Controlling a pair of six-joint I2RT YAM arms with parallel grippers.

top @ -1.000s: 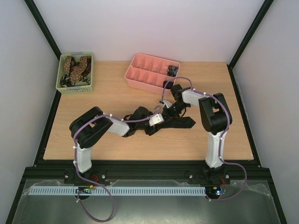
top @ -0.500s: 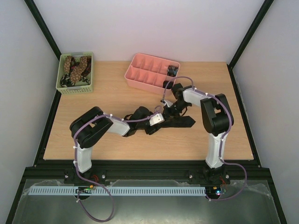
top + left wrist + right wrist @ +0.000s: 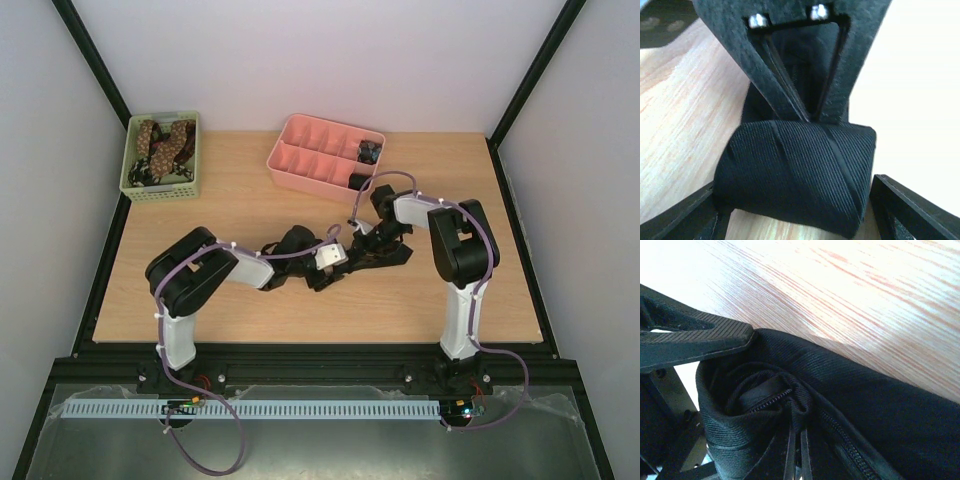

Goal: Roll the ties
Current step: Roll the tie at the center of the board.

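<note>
Pale wood surface [image 3: 250,200], and we've got the black tie [image 3: 797,175] coil crosswise between the left end effector's [image 3: 795,202] spread fingers. The right end effector [image 3: 812,116] pinches its core from opposite.

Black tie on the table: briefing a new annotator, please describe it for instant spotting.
On the wooden table, look where the left hand and right hand meet, mid-table. The black tie lies there, partly coiled, unlike the brown spotted ties in the far-left green basket.
</note>
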